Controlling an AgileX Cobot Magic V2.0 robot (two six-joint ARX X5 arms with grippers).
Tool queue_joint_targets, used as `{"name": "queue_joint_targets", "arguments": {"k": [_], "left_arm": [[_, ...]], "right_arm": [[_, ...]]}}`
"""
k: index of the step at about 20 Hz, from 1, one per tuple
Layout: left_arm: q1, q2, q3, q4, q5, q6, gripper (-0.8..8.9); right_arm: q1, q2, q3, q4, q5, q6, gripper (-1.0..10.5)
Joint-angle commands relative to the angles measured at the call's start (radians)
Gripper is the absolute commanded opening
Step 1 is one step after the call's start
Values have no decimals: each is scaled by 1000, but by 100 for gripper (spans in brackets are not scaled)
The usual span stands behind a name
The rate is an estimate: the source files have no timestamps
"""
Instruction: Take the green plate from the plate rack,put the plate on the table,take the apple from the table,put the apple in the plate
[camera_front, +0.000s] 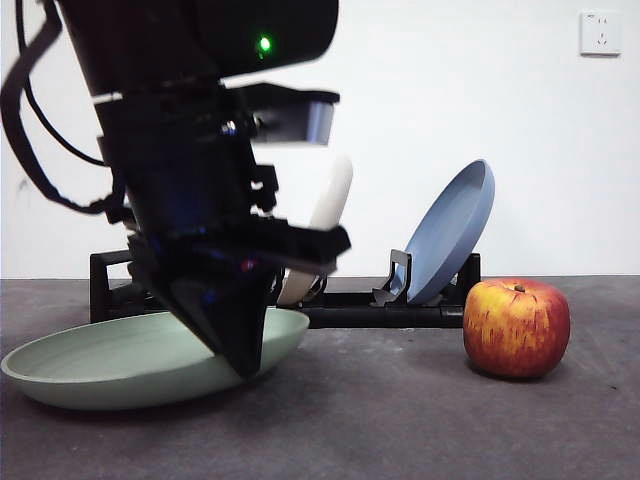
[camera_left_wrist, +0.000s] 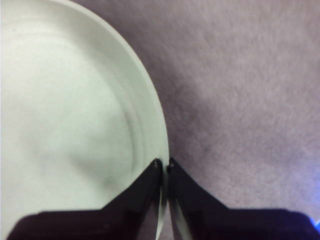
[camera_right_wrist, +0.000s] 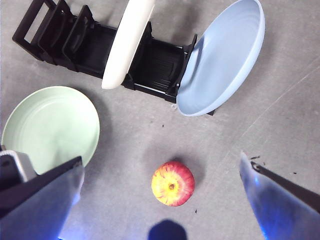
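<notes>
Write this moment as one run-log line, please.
left gripper: shut on green plate rim, plate on table | right gripper: open above apple

You see the left arm (camera_front: 190, 150): black housing w/ green LED (camera_front: 264, 44), looped black cable (camera_front: 30, 120), grey camera block (camera_front: 300, 115). Right gripper (camera_right_wrist: 165, 200): jaws black, edges w/ blue sheen.
</notes>
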Motion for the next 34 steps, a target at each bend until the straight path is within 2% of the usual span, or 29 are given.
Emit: {"name": "queue_joint_targets", "arguments": {"k": [1, 5, 8, 9, 15, 19, 22, 25, 29, 34], "left_arm": [[-1, 36, -12, -8, 67, -29, -9], [2, 35, -11, -8, 88, -30, 16], [2, 33, -5, -10, 88, -33, 269], [2, 31, 2, -13, 88, -33, 313], [2, 13, 196, -157, 87, -17, 319], [2, -51, 435, -358, 87, 52, 319], [2, -169, 560, -437, 89, 107, 319], [2, -338, 606, -461, 89, 149, 319], [12, -584, 606, -557, 88, 153, 319], [14, -824, 605, -807, 88, 30, 319]], "right_arm": [[1, 5, 3, 0, 0, 10, 626], [1, 5, 3, -2, 0, 10, 626], [1, 5, 3, -2, 0, 10, 626], [1, 5, 3, -2, 0, 10, 626], [1, 5, 3, -35, 0, 6, 626], [1, 5, 0, -113, 1, -12, 626], [2, -40, -42, -113, 0, -12, 626], [2, -158, -176, -111, 1, 3, 626], [2, -393, -440, -56, 24, 73, 626], [2, -590, -693, 2, 23, 173, 626]]}}
